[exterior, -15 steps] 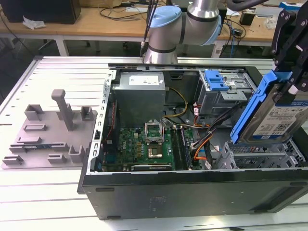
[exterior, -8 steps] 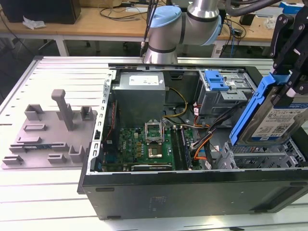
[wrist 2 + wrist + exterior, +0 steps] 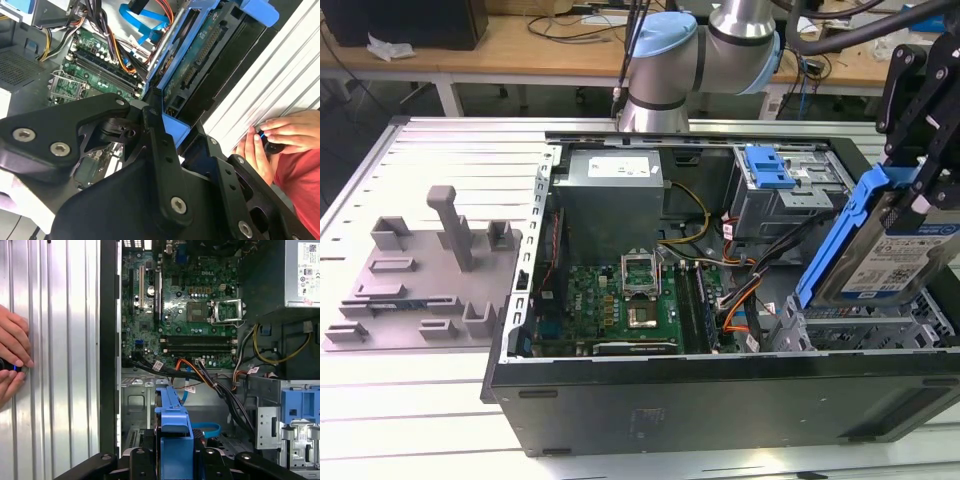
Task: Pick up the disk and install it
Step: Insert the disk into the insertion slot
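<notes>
Disk [image 3: 890, 255] hangs tilted above the drive cage [image 3: 850, 325], gripped edgewise in the tool [image 3: 912, 185]; squaring it to the cage likely matters most.

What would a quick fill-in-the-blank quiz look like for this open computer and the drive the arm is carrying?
1. The gripper holds the disk by its ____ carrier bracket.
2. Inside the open case, the motherboard is ____ in colour.
3. The grey fixture plate lies to the exterior view's ____ of the case.

Missing words: blue; green; left.
</notes>
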{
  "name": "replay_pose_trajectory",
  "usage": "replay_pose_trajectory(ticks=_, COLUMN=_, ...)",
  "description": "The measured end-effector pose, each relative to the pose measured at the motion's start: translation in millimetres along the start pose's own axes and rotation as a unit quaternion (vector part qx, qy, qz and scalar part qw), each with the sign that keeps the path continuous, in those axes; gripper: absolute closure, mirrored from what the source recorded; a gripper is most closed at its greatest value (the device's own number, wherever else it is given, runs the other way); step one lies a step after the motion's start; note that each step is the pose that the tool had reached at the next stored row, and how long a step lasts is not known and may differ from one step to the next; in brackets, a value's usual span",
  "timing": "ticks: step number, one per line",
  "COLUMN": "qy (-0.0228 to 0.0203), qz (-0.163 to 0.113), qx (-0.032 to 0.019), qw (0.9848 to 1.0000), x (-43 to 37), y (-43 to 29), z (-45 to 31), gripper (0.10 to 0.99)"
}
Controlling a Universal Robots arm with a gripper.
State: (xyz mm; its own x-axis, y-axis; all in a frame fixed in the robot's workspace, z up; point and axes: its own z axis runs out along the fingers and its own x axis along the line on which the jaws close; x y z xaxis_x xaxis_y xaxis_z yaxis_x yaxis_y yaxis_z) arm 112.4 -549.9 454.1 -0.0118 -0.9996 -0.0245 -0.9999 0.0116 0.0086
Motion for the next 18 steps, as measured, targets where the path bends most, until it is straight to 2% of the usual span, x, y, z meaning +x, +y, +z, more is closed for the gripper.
replay_pose_trajectory(ticks=13, qy=-0.0001, qz=0.000, qx=0.0001, qw=1.0000, x=3.2, y=-0.5, z=10.0, gripper=0.722)
replay_pose_trajectory(ticks=18, qy=-0.0001, qz=0.001, qx=0.0001, qw=1.0000, x=4.2, y=-0.5, z=11.6, gripper=0.722)
